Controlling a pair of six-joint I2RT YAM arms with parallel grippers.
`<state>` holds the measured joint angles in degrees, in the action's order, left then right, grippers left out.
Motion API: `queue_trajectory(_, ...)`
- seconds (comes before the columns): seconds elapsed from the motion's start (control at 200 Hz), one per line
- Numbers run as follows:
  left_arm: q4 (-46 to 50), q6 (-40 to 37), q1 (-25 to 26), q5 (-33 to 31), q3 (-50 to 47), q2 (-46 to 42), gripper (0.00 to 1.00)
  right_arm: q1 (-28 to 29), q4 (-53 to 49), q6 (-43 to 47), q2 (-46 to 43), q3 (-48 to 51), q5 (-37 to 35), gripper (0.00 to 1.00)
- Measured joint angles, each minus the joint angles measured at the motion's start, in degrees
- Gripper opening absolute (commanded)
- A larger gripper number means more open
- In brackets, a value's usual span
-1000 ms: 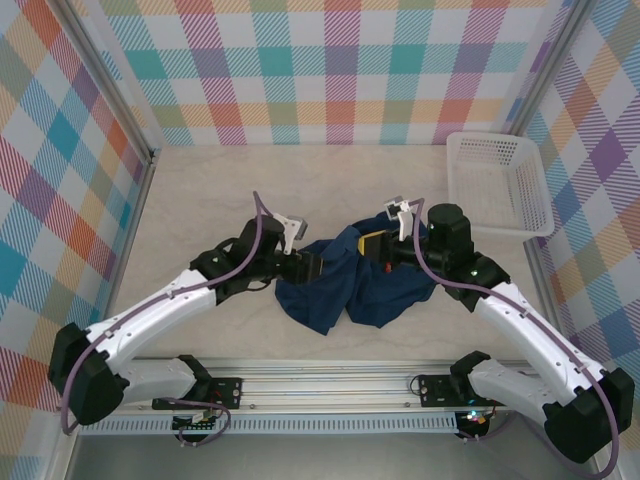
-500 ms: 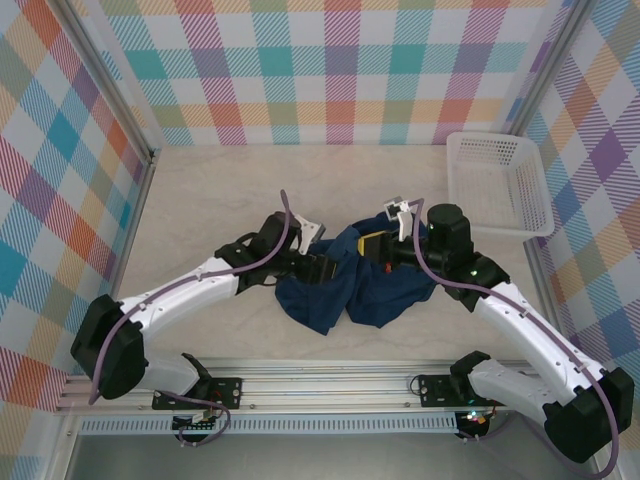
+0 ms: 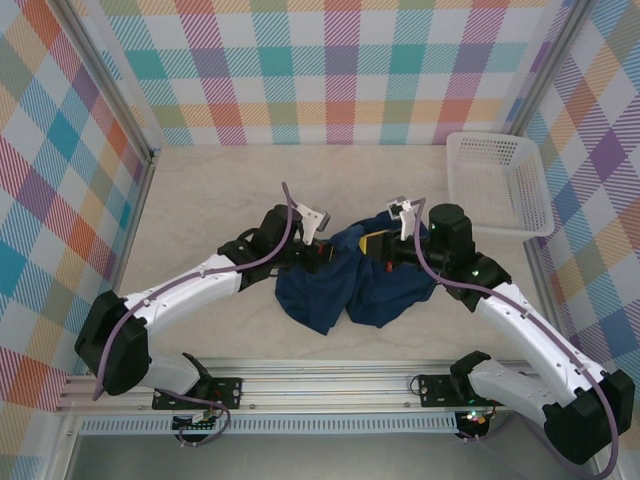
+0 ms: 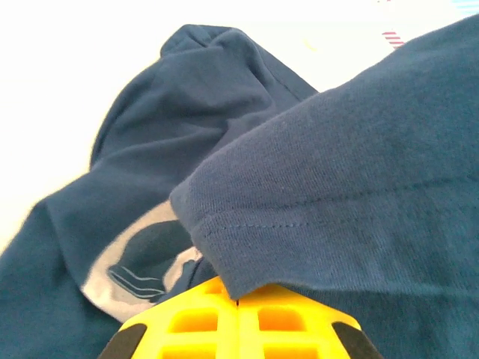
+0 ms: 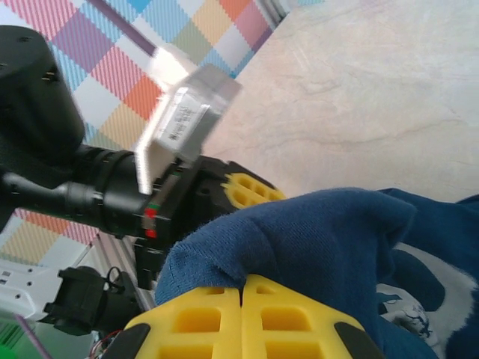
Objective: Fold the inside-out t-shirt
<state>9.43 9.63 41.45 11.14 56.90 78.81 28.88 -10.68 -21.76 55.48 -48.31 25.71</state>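
The inside-out t-shirt (image 3: 345,288) lies crumpled in a dark navy heap at the middle of the table, between both arms. My left gripper (image 3: 322,256) is at its upper left edge, shut on a stitched hem of the t-shirt (image 4: 337,164); the yellow fingers (image 4: 194,321) meet with cloth pinched at their tips. A pale print (image 4: 135,243) shows on the fabric below. My right gripper (image 3: 373,246) is shut on a raised fold of the t-shirt (image 5: 329,239) at the heap's top. The left gripper's yellow finger (image 5: 251,191) shows just beyond that fold.
A white plastic basket (image 3: 497,185) stands at the back right by the checked wall. Bare pale tabletop (image 3: 220,190) lies behind and to the left of the shirt. The metal rail (image 3: 320,375) runs along the near edge.
The left arm reached right into the shirt's edge, and its jaws, open half a second ago, have closed on the hem. The right gripper has kept its hold and barely moved.
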Motion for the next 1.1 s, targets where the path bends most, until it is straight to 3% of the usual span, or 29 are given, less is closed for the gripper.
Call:
queue_trajectory(0.27,5.0,-0.1,-0.5,-7.5,0.0,-13.6,0.00,-1.9,-4.5,1.5,-2.2,-1.4,-5.2,0.00)
queue_trajectory(0.42,9.2,-0.1,-0.5,-9.4,0.0,-16.7,0.00,-1.9,-6.3,3.0,-2.4,-2.5,-6.2,0.00)
queue_trajectory(0.585,13.3,-0.1,-0.5,-8.3,0.0,-17.4,0.00,-1.9,-8.2,5.0,-2.6,-4.0,-5.9,0.00)
queue_trajectory(0.75,16.2,1.3,0.3,-3.2,-0.5,-17.8,0.00,-1.9,-11.1,4.7,-2.6,-4.4,-3.9,0.00)
queue_trajectory(0.925,16.3,7.8,4.5,4.1,-10.0,-18.8,0.00,-1.9,-18.1,-0.4,-3.2,3.2,-4.3,0.28)
queue_trajectory(1.005,18.6,9.6,5.7,5.8,-13.4,-18.2,0.30,-1.9,-23.1,-2.8,-3.1,7.0,-6.7,0.35)
queue_trajectory(1.1,20.8,10.2,5.8,5.1,-13.0,-17.0,0.44,-1.9,-26.1,-3.3,-2.6,7.4,-10.4,0.38)
